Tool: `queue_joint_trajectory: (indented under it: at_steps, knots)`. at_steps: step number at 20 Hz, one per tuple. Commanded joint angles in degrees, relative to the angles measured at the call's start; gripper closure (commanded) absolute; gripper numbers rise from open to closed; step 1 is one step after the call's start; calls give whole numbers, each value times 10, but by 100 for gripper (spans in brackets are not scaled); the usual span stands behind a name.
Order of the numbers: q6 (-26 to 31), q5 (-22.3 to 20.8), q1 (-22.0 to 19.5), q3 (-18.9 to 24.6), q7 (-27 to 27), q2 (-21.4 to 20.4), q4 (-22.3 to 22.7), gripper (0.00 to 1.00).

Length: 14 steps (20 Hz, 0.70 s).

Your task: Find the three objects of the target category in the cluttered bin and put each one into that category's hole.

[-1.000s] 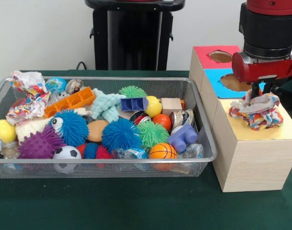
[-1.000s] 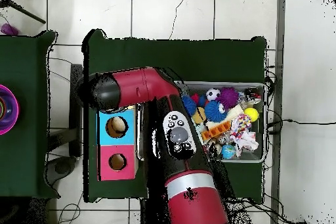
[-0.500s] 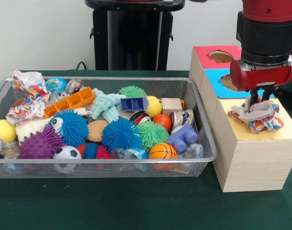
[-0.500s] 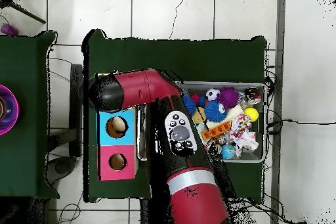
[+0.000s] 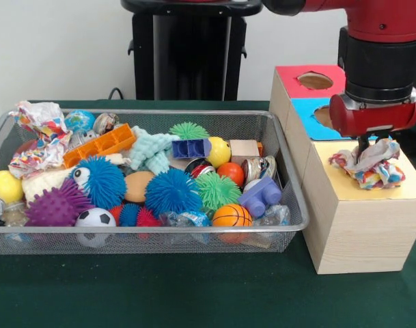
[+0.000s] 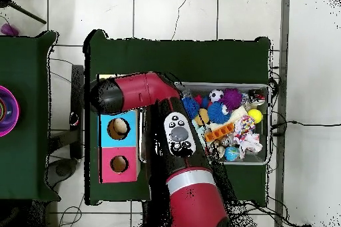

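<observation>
The claw (image 5: pixel 364 145) hung over the yellow top of the box (image 5: pixel 361 219), its tips sunk into a crumpled cloth (image 5: pixel 370 164); whether they were pinched on it or apart could not be told. The cloth sat on the yellow panel, bunched in a lump, its long axis running roughly across the box, left to right in the front view. Behind it lay the blue hole (image 5: pixel 323 116) and the red hole (image 5: pixel 315 80). The bin (image 5: pixel 284 179) stood just beside the box on the green counter (image 5: pixel 194 290), another patterned cloth (image 5: pixel 38 133) at its far left corner. Overhead, the arm (image 6: pixel 170 138) hid the yellow panel.
</observation>
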Motion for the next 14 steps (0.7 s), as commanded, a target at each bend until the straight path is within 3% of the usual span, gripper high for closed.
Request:
queue_joint_trajectory:
  at_steps: [1, 9, 14]
  knots:
    - [-38, -44, 12, -24, 45, 76, 19, 100]
    - [-50, -38, 20, -37, 48, 87, 18, 100]
    - [-56, -37, 31, -54, 57, 115, 6, 100]
